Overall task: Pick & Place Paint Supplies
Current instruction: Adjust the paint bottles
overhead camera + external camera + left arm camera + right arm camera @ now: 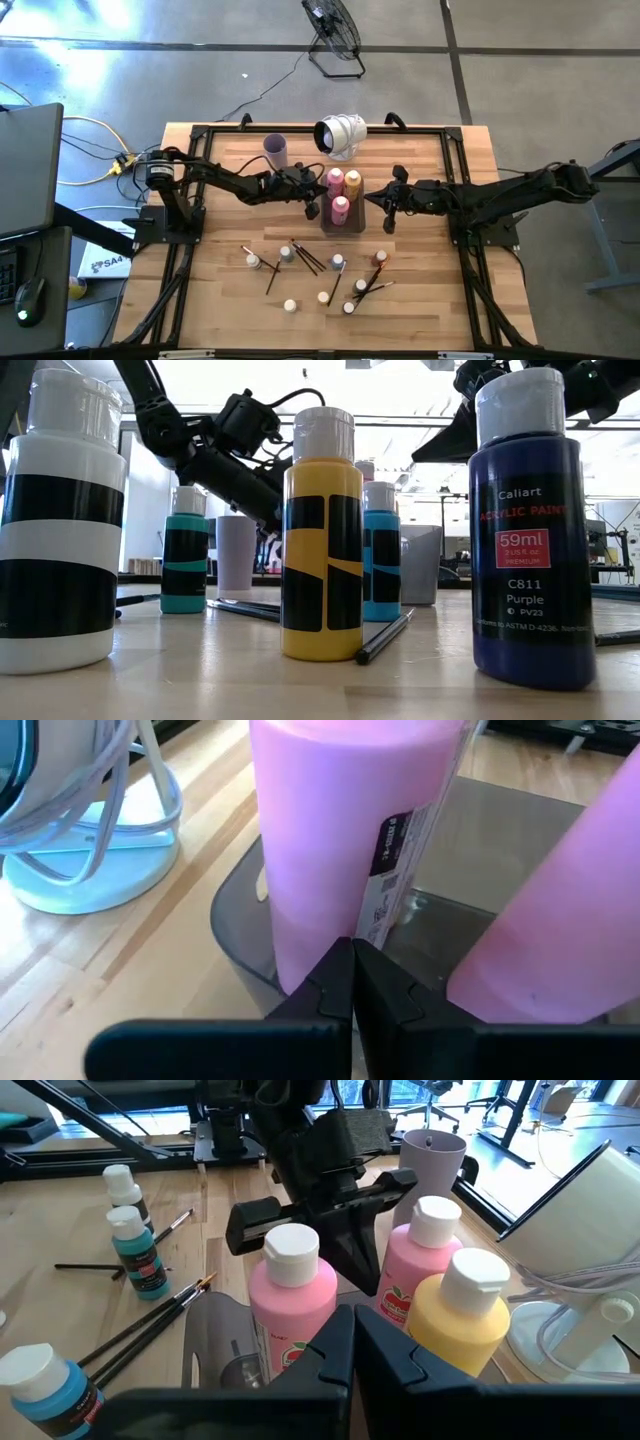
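Three large paint bottles [342, 193] already stand in the tray [343, 226]; small bottles [290, 279] and paintbrushes [306, 257] remain scattered nearby on the table. Left gripper [313, 208] and right gripper [386, 213], fingers together and empty, flank the tray.

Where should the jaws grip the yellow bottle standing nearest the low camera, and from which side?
Probably across the round body of the yellow bottle, below its white cap, coming down from above. It stands upright on the table with open space on both sides, but a dark paintbrush lies close by its base, which argues against a low sideways approach.
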You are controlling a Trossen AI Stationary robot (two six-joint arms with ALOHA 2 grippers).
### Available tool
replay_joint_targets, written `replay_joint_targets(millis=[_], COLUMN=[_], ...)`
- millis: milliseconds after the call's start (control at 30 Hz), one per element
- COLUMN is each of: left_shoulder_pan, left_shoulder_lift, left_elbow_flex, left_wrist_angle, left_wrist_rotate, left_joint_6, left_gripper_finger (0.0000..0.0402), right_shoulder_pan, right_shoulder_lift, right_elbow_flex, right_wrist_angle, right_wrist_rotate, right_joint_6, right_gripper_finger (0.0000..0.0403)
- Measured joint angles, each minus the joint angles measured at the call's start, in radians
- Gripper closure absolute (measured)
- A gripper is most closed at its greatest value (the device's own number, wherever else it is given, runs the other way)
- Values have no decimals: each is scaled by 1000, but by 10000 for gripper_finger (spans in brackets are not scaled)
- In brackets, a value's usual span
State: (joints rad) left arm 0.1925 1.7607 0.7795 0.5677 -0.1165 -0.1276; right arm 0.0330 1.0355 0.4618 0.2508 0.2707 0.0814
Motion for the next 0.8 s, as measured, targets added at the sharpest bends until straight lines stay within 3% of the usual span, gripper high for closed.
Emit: replay_joint_targets(millis=[800], left_shoulder_pan=[37], left_shoulder_lift=[0], left_elbow_flex=[0], left_wrist_angle=[7], left_wrist_rotate=[15], left_joint_6=[-34], left_gripper_finger=[402], right_shoulder_pan=[0], right_shoulder_lift=[0], right_elbow_flex=[0], right_wrist_angle=[-9], right_wrist_rotate=[0], right_joint_6=[4], right_gripper_finger=[401])
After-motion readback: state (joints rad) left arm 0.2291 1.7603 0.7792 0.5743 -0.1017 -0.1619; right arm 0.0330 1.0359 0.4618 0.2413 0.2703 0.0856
